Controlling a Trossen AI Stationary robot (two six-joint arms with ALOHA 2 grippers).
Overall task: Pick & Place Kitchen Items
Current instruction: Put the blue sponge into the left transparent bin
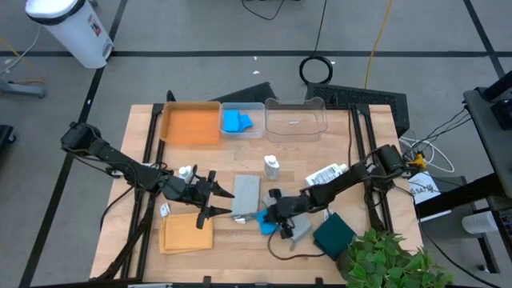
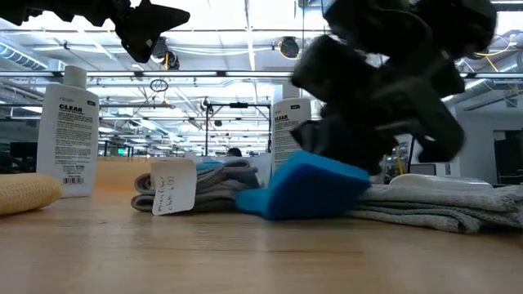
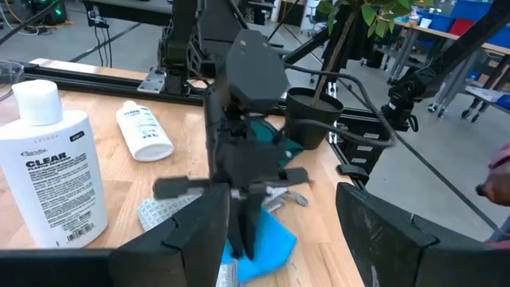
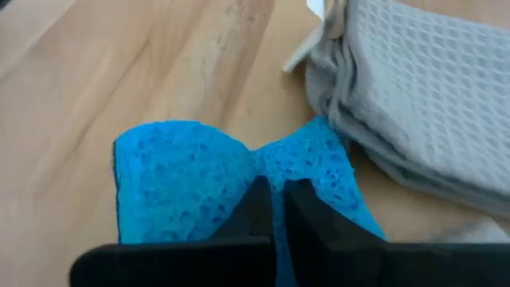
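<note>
My right gripper (image 1: 276, 218) is shut on a bright blue sponge (image 1: 264, 222) near the table's front middle, between two grey cloths. One folded grey cloth (image 1: 246, 194) lies flat just beyond the sponge, and a second one (image 1: 300, 232) lies to its right. My left gripper (image 1: 214, 200) hangs open and empty above the table, left of the folded cloth. An orange cloth (image 1: 186, 232) and a dark green cloth (image 1: 334, 234) lie flat near the front edge. Two white bottles (image 1: 186, 172) (image 1: 272, 166) stand upright, and a third (image 1: 328, 174) lies on its side. My right gripper pinches the sponge's long edge at its middle (image 4: 267, 171) between its two fingers (image 4: 255, 209), and the sponge is dented in there. The fingers come from above, slanting from the table's right. The sponge sits tilted (image 2: 310, 188), its lower end at the table top.
An orange tray (image 1: 190, 124), a clear bin holding blue sponges (image 1: 242, 120) and a second clear bin (image 1: 296, 118) stand along the far edge. A potted plant (image 1: 384, 260) stands at the front right corner. Bare wood shows at the table's near middle (image 2: 245, 253).
</note>
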